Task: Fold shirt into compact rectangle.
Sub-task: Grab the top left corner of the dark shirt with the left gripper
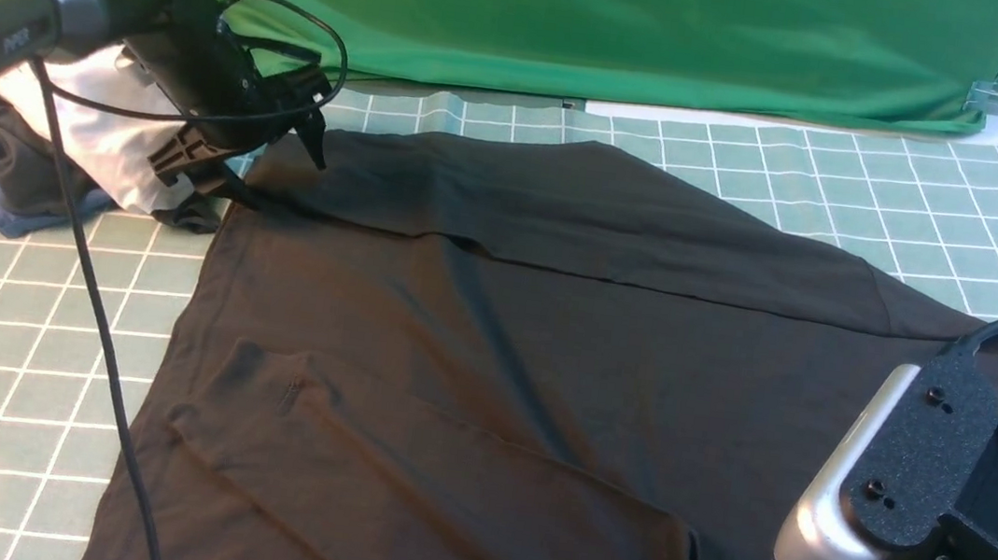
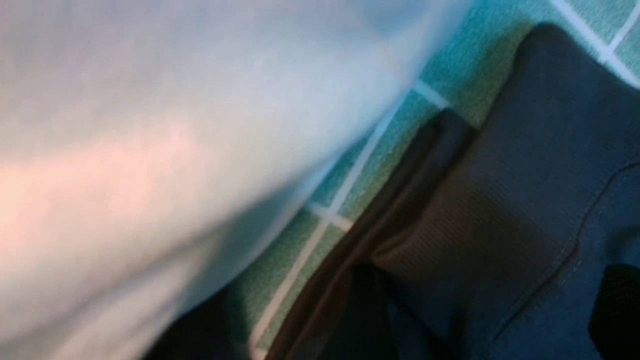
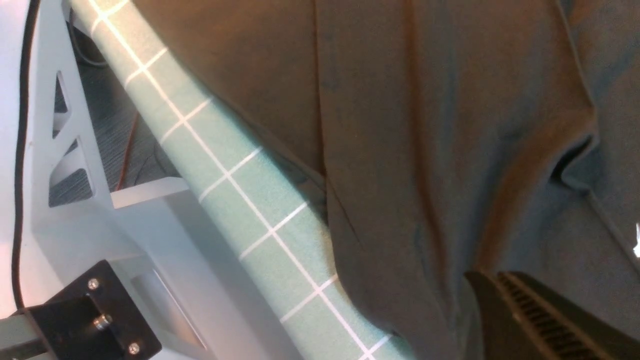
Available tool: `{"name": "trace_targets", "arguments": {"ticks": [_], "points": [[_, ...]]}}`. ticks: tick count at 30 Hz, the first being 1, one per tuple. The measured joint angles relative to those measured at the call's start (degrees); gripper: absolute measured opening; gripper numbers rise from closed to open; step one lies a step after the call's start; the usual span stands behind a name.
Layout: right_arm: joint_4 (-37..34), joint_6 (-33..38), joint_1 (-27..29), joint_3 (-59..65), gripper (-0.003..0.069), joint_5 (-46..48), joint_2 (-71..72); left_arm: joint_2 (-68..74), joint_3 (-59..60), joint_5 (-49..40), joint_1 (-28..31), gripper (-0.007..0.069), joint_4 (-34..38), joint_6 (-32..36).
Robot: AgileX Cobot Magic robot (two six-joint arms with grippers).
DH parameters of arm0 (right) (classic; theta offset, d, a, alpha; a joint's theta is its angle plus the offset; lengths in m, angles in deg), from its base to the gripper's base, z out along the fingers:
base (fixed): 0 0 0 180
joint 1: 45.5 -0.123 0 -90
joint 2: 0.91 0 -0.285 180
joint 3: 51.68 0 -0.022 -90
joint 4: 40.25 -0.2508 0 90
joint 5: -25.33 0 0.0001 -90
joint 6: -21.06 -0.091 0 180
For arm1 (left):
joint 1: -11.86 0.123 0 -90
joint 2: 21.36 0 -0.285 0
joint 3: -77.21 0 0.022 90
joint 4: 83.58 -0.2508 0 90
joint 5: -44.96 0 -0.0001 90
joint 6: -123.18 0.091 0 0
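Black cotton spreads beneath both arms: the shirt [image 1: 545,370] lies flat on a green gridded mat [image 1: 13,337] and covers most of it. Nearest the camera, the right gripper [image 3: 520,305] hangs low over the shirt's near right part, its jaws pressed together. Two dark fingers show in the right wrist view, with wrinkled cloth directly below them and the mat's edge and a white table frame [image 3: 75,150] off to one side. In the front view only that arm's silver wrist camera [image 1: 849,508] is visible. One sleeve [image 1: 441,461] lies folded across the shirt's body, running away from the right gripper toward the left arm's side. Farther on, a second sleeve [image 1: 608,227] stretches across the far part of the shirt, and its end lies at the left gripper [image 1: 282,166]. That gripper stands with jaws spread wide, tips down at the shirt's far left corner — the left wrist view shows the ribbed cuff [image 2: 475,215] lying loose on the mat beside one of its fingers [image 2: 617,310]. Just beside the left gripper, on its outer side, a white garment [image 1: 102,132] sits atop a dark grey and blue bundle [image 1: 29,198]; whether either touches the shirt's edge cannot be told. Beyond the left gripper a green cloth backdrop [image 1: 585,17] closes the scene.
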Motion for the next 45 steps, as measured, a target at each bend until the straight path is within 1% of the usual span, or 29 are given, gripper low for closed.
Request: {"name": "trace_targets", "arguments": {"ticks": [1, 3, 5, 7, 8, 10, 12, 15, 24, 33, 37, 39, 41, 43, 44, 45], "points": [[0.0, 0.0, 0.0, 0.0, 0.0023, 0.0, 0.0, 0.1, -0.1, 0.3, 0.0, 0.0514, 0.2, 0.0], [0.0, 0.0, 0.0, 0.0, 0.0023, 0.0, 0.0, 0.3, -0.1, 0.8, 0.0, 0.0459, 0.3, 0.0], [0.0, -0.1, 0.0, 0.0, 0.0025, 0.0, 0.0, 0.5, -0.1, 1.2, 0.0, 0.0360, 0.2, 0.0], [0.0, -0.1, 0.0, 0.0, 0.0027, 0.0, 0.0, 0.7, -0.1, 1.3, 0.0, 0.0229, 0.2, 0.4], [0.0, -0.1, 0.0, 0.0, 0.0027, 0.0, 0.0, 0.8, -0.1, 1.3, 0.0, 0.0214, 0.2, 0.5], [0.0, -0.1, 0.0, 0.0, 0.0030, 0.0, 0.0, 0.9, -0.1, 1.3, 0.0, 0.0060, 0.2, 3.8], [0.0, -0.1, 0.0, 0.0, 0.0034, 0.0, 0.0, 0.9, -0.1, 1.3, 0.0, 0.0027, 0.2, 4.9], [0.0, -0.1, 0.0, 0.0, 0.0038, 0.0, 0.0, 0.1, -0.1, 0.6, 0.0, 0.0016, -0.3, 6.3], [0.1, -0.1, 0.0, 0.0, 0.0048, -0.1, 0.0, -3.8, -0.1, -3.9, 0.0, 0.0016, -2.8, 10.5], [0.1, -0.1, 0.0, 0.0, 0.0059, -0.3, 0.0, -4.3, -0.1, -4.3, 0.0, 0.0019, -2.8, 12.3], [0.0, -0.1, 0.0, 0.0, 0.0064, -0.3, 0.0, -4.2, -0.1, -2.8, 0.0, 0.0029, -2.8, 12.5], [0.0, -0.1, 0.0, 0.0, 0.0067, -0.3, 0.0, -4.0, -0.1, -1.9, -0.1, 0.0048, -2.8, 12.5], [0.0, -0.1, 0.0, 0.0, 0.0069, -0.3, 0.0, -3.6, -0.1, -0.9, -0.1, 0.0104, -2.8, 12.5], [0.0, -0.1, 0.0, 0.0, 0.0069, -0.3, 0.0, -3.3, -0.1, -0.5, -0.1, 0.0132, -2.8, 12.5], [0.0, -0.1, 0.0, 0.0, 0.0071, -0.3, 0.0, -2.6, -0.1, -0.2, -0.1, 0.0195, -3.0, 12.5], [0.0, -0.1, 0.0, 0.0, 0.0072, -0.3, 0.0, -2.3, -0.1, -0.1, -0.1, 0.0220, -3.0, 12.6]]}}
